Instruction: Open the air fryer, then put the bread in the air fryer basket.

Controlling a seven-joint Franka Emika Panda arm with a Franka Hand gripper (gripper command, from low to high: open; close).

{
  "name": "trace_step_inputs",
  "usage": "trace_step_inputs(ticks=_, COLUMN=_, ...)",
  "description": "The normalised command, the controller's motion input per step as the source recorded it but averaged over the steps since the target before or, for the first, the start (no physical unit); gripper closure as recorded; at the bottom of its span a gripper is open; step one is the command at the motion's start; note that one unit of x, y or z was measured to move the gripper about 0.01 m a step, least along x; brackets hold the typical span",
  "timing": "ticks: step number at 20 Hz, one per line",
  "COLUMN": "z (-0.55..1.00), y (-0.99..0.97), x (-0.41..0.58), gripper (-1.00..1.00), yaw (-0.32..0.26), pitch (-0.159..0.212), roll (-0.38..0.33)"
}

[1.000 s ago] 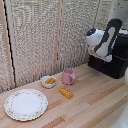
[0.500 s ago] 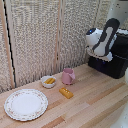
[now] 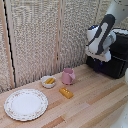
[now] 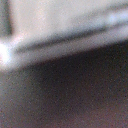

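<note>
The black air fryer (image 3: 118,55) stands on the wooden table at the exterior view's right. The white end of my arm with the gripper (image 3: 98,56) hangs right in front of its lower front. It hides the handle and the fingers, so I cannot tell whether the gripper is open or shut. I cannot tell whether the drawer is pulled out. The bread (image 3: 66,92), a small golden-yellow block, lies on the table in front of a pink cup (image 3: 68,76), well to the left of the gripper. The wrist view is a blur of dark surface (image 4: 65,95) under a pale band.
A small white bowl (image 3: 48,81) with orange-yellow bits stands left of the pink cup. A large patterned plate (image 3: 26,104) lies at the front left. A slatted pale wall (image 3: 45,35) runs behind the table.
The arm's end has edged very slightly toward the exterior view's left in front of the air fryer. The bread, cup, bowl and plate have not moved.
</note>
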Motion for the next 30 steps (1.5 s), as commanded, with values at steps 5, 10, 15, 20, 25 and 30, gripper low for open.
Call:
trace_step_inputs(ticks=5, z=0.49, y=0.77, x=0.0, gripper=1.0, yaw=-0.11, pitch=-0.03, roll=0.003)
trace_step_inputs(ticks=10, z=0.49, y=0.69, x=-0.011, gripper=1.0, yaw=-0.145, pitch=-0.022, roll=-0.003)
trace_step_inputs(ticks=15, z=0.13, y=0.73, x=-0.141, gripper=1.0, yaw=-0.1, pitch=0.005, roll=-0.082)
trace_step_inputs(ticks=20, z=-0.09, y=0.56, x=-0.351, gripper=1.0, yaw=0.016, pitch=0.101, roll=-0.214)
trace_step_inputs(ticks=25, z=-0.12, y=0.03, x=-0.13, gripper=1.0, yaw=0.146, pitch=0.205, roll=-0.153)
trace_step_inputs(ticks=30, z=-0.27, y=0.12, x=-0.191, gripper=1.0, yaw=0.071, pitch=0.074, roll=-0.142)
